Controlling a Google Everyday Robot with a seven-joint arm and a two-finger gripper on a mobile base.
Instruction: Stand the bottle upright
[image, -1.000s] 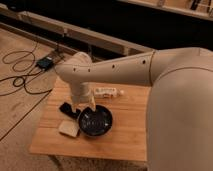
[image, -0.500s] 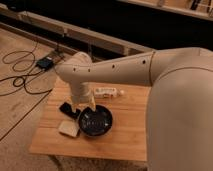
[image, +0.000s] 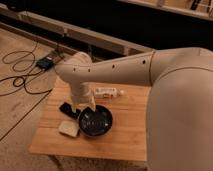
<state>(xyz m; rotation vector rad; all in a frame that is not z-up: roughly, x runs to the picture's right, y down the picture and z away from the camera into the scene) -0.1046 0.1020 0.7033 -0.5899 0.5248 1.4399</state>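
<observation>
The bottle (image: 107, 91) is small and white with a printed label. It lies on its side at the back of the wooden table (image: 130, 135), cap pointing right. My white arm reaches in from the right and bends down just left of the bottle. My gripper (image: 83, 106) hangs well above the table, in front of and to the left of the bottle, between a flat black device (image: 67, 109) and a dark round bowl (image: 95, 121). It does not touch the bottle.
A pale flat block (image: 69, 128) lies at the table's front left, beside the bowl. Black cables (image: 20, 80) and a small blue-black box (image: 45, 63) lie on the floor to the left. A long dark ledge (image: 95, 37) runs behind the table.
</observation>
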